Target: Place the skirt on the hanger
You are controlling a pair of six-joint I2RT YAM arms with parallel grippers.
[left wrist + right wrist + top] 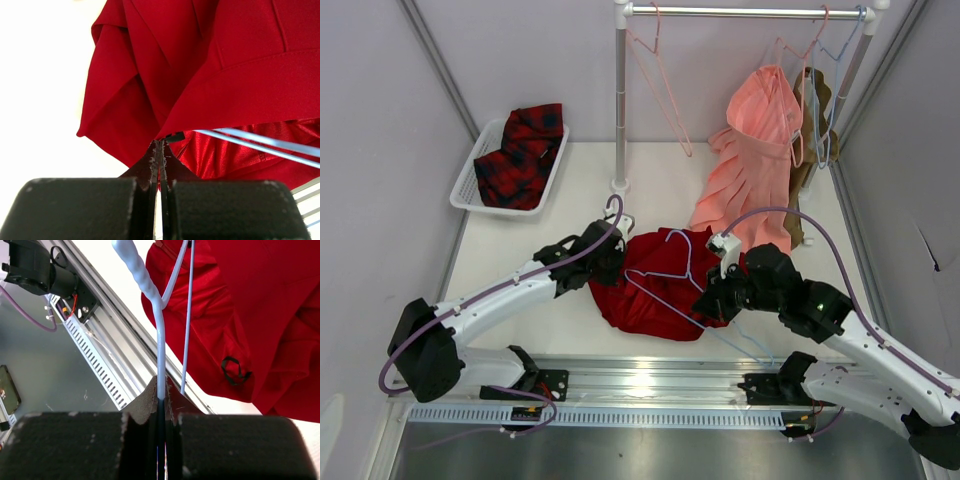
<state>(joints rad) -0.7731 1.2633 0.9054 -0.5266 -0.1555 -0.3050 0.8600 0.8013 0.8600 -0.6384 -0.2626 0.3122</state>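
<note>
While near table (660, 200) edge, skirt (645, 290) bunched

**What sits around your work area**

At the far left of the surface (520, 245) you have a white basket (468, 188) holding a red-and-black plaid garment (525, 155). To the right of it stands a clothes rail (740, 12) on a white post. You'll see a bare pink wire hanger (662, 90) near its left end. Toward the right end hangs a salmon-pink pleated skirt (750, 170), with a brown garment (816, 100) just behind it.

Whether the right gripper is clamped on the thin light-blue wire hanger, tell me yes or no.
Yes: the right gripper is pinched shut on the shoulder wire of the hanger, beside the deep-red fabric skirt.
</note>
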